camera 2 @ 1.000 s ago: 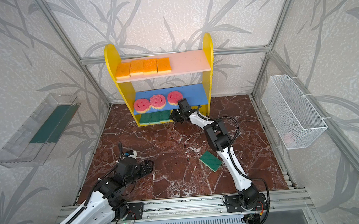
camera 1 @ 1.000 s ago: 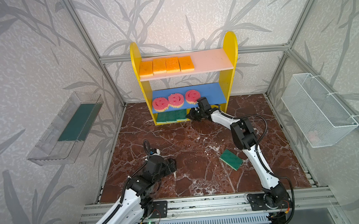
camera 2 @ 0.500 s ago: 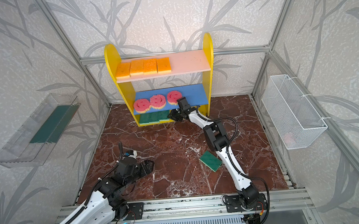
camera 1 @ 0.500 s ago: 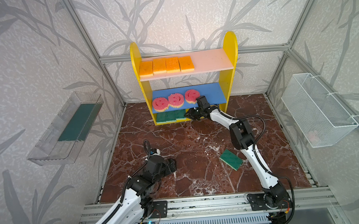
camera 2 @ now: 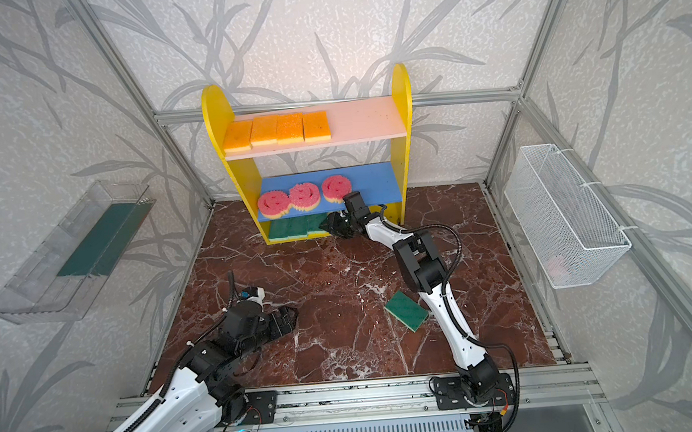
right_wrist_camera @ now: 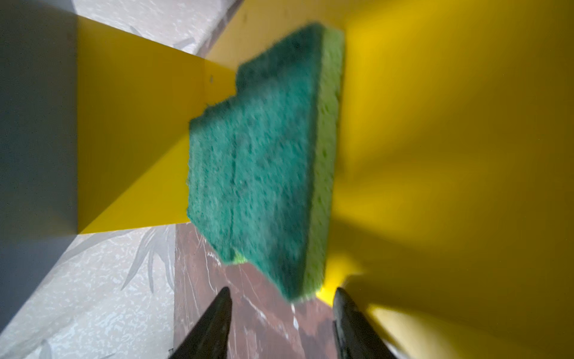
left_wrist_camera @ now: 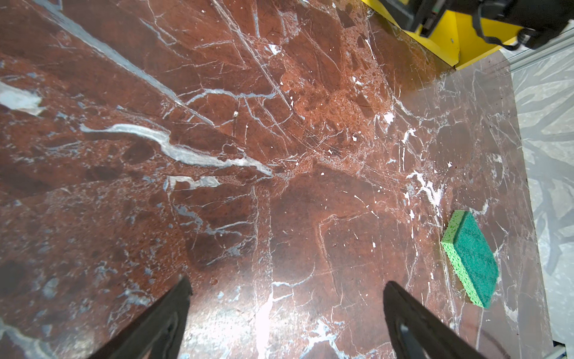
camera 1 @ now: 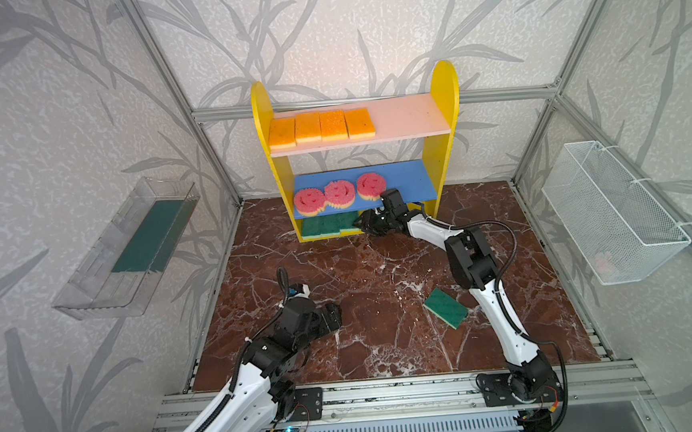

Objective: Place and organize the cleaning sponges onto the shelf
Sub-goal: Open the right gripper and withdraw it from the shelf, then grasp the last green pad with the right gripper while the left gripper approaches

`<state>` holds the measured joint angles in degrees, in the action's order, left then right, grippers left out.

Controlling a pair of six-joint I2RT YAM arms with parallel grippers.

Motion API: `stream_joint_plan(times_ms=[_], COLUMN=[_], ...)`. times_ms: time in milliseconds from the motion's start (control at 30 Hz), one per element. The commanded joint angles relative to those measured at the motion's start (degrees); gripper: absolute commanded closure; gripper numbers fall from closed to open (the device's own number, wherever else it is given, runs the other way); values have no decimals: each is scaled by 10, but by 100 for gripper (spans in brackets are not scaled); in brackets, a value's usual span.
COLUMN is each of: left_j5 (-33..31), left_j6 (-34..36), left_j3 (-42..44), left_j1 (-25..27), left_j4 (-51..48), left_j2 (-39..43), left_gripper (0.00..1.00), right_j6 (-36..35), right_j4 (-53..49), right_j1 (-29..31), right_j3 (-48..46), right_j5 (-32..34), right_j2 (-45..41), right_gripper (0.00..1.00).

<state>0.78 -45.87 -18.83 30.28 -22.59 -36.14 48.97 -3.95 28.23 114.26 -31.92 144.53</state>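
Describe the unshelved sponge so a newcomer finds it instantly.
Find the marble floor in front of the yellow shelf. Beside the right arm lies a green-topped sponge. It alone is on the floor; the rest sit on the shelf.

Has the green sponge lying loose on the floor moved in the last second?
No. The green sponge keeps its spot and angle against the marble floor's white veins.

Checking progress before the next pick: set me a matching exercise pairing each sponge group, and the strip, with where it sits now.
Things:
1. orange sponges
2. pink sponges
3. lone green sponge
4. dark strip

Places:
A. clear tray
B. blue board
C. tabletop
D. pink board

Pairs: 1-D, 2-B, 3-C, 4-A.
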Motion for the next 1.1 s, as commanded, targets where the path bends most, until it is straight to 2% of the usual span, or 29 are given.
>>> stream_joint_plan(times_ms=[0, 133, 267, 400, 500, 633, 867, 1067], left_j5=[1, -13, -32, -61, -47, -29, -11, 7], left_j6=[11, 19, 18, 16, 17, 16, 19, 8], left_j3=[-26, -42, -58, -82, -105, -125, -182, -228], left_j1=[3, 18, 52, 109, 128, 145, 186, 230], left_j4=[-15, -18, 8, 57, 94, 158, 231, 273], left_j2=[-4, -24, -57, -129, -193, -272, -407, -506], left_gripper=[2, 2, 3, 3, 3, 4, 4, 4], right_j6=[-21, -15, -24, -41, -58, -78, -121, -121], right_j4=[29, 98, 122, 127, 121, 103, -23, -94], right_j1=[-5, -10, -17, -33, -57, -108, -223, -319], right_j3=[-67, -192, -299, -420, -512, -633, -778, -872], right_j5=[4, 2, -2, -5, -17, -42, -57, -72], right_j2=[-85, -160, -245, -340, -419, -542, -763, -884], right_gripper=[47, 48, 48, 49, 50, 51, 53, 50])
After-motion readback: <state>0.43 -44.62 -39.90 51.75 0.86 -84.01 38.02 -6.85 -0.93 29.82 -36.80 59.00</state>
